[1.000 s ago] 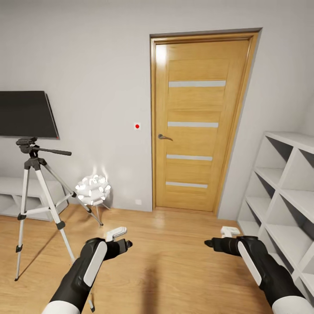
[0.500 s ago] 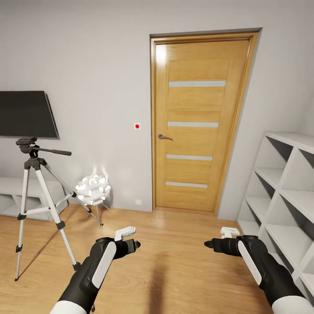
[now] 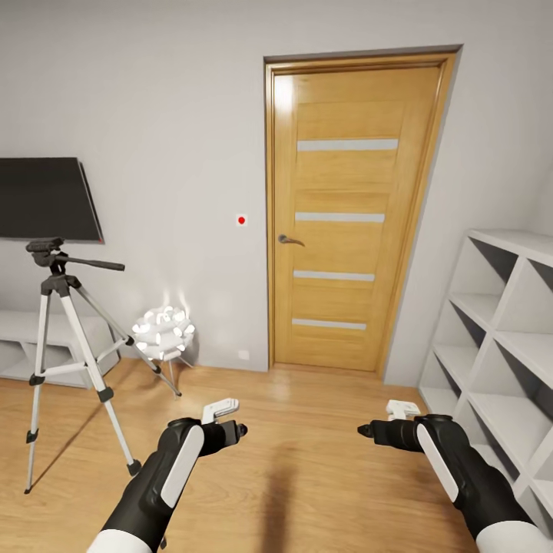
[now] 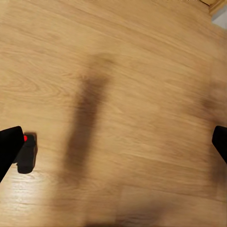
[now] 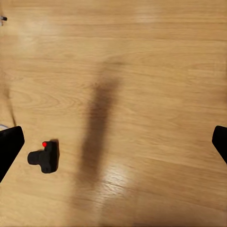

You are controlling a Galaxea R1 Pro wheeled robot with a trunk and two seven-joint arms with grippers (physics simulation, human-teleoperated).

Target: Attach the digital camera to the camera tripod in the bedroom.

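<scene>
The digital camera (image 5: pixel 44 159), small and black with a red dot on top, lies on the light wood floor in the right wrist view. The left wrist view shows the digital camera (image 4: pixel 27 155) partly behind one black fingertip (image 4: pixel 9 147). The camera tripod (image 3: pixel 67 338) stands at the left of the bedroom, with silver legs, a black head and a long pan handle. My left gripper (image 3: pixel 230 420) hovers over the floor to the right of the tripod's legs, open and empty. My right gripper (image 3: pixel 382 421) is open and empty as well. Both pairs of fingers stand wide apart in the wrist views.
An oak door (image 3: pixel 349 215) is shut straight ahead. A black TV (image 3: pixel 46 200) hangs on the left wall above a low white unit (image 3: pixel 15 338). A white spiky-ball lamp (image 3: pixel 163 332) stands behind the tripod. A grey-white cube shelf (image 3: pixel 499 338) lines the right side.
My left arm has moved right and slightly forward. The right arm has barely moved. The whole view has shifted a little, so the head camera moved slightly.
</scene>
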